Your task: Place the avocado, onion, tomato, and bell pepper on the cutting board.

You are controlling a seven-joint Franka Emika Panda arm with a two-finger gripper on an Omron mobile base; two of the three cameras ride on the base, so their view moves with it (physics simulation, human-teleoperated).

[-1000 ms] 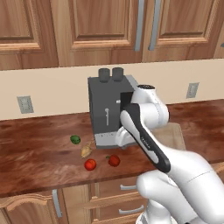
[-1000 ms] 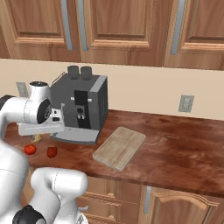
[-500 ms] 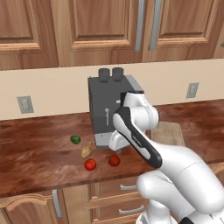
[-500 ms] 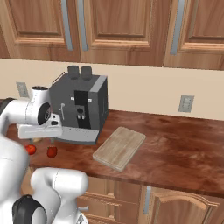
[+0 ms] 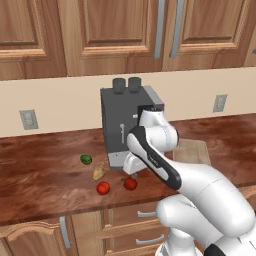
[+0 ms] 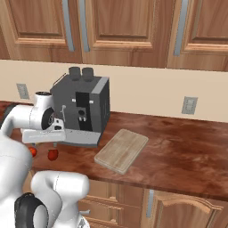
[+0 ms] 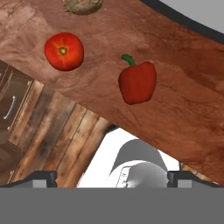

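The red bell pepper (image 7: pixel 137 82) with a short green stem lies on the dark counter, ahead of my open gripper (image 7: pixel 113 177). To its left lies the round red tomato (image 7: pixel 64 50), and the tan onion (image 7: pixel 82 5) is at the top edge. In the left base view my gripper (image 5: pixel 131 171) hangs just over the bell pepper (image 5: pixel 130 184). The tomato (image 5: pixel 103 188), onion (image 5: pixel 98 173) and dark green avocado (image 5: pixel 86 159) lie to its left. The pale cutting board (image 6: pixel 121 150) lies bare to the right of the coffee machine.
A grey coffee machine (image 5: pixel 122 127) stands right behind the vegetables, close to my hand. The counter's front edge (image 7: pixel 83 98) runs just beside the tomato and pepper, with drawers below. Wall outlets (image 6: pixel 189 105) sit on the backsplash.
My hand has come down and forward from in front of the coffee machine toward the bell pepper. The vegetables and the board have not moved.
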